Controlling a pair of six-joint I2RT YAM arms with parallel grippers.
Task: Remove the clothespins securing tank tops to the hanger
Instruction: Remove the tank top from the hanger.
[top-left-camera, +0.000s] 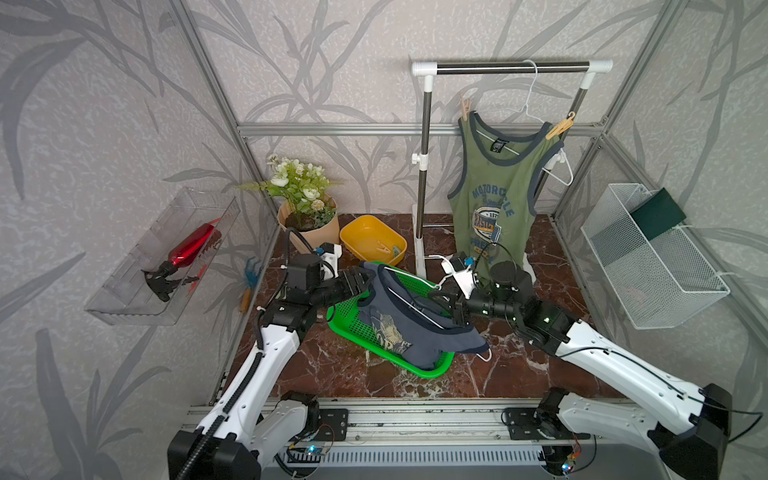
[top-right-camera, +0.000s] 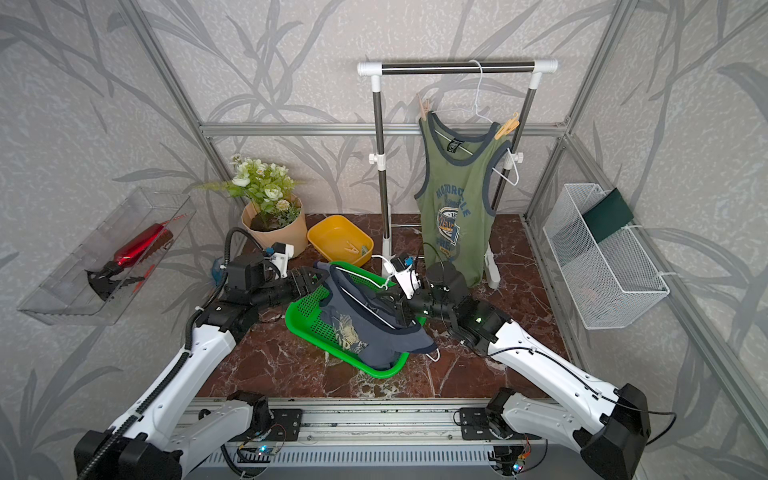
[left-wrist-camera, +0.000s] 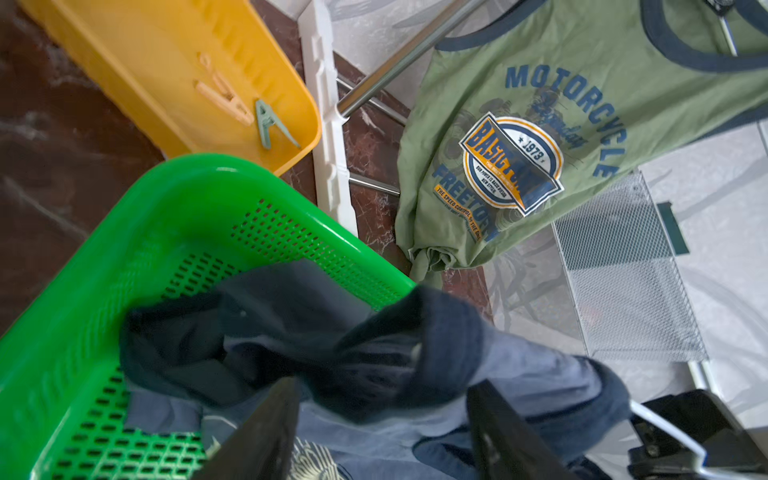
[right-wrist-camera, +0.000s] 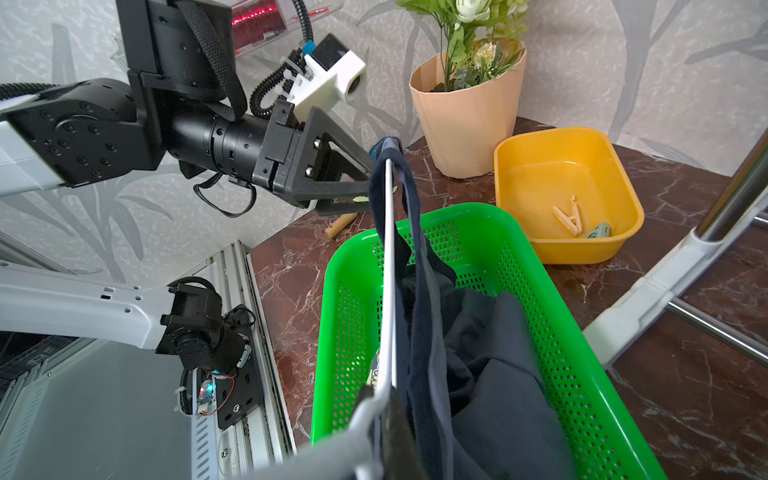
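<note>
1. Green basket (top-left-camera: 351, 322) sits nearest on the marble table. The blue tank top (top-left-camera: 399, 320) is slumped into it, spilling over the near rim, still threaded on the white hanger (right-wrist-camera: 389, 270).
2. Right gripper (top-left-camera: 456, 313): jaws pressed together on the white hanger's middle, at the base of its hook, holding it over the basket.
3. Left gripper (right-wrist-camera: 368, 185): jaws partly spread either side of the blue top's strap at the hanger's far tip. Can't tell if they pinch it.
4. Yellow tub (top-left-camera: 365, 232) is just behind the basket. It holds two loose clothespins, one tan (left-wrist-camera: 224, 97) and one grey-green (left-wrist-camera: 270, 124), near the left gripper but not touching it.
5. Flower pot (top-left-camera: 316, 237) stands beside the tub.
6. Clear wall bin (top-left-camera: 124, 299) on the left holds a red spray bottle (top-left-camera: 193, 245). White wire basket (top-left-camera: 665, 266) on the right holds a dark green flat item (top-left-camera: 656, 212).
7. Rack (top-left-camera: 511, 66) at the back. The green tank top (top-left-camera: 498, 187) hangs there, with a clipped clothespin on each shoulder (top-left-camera: 465, 108) (top-left-camera: 561, 124), both well apart from both grippers.
</note>
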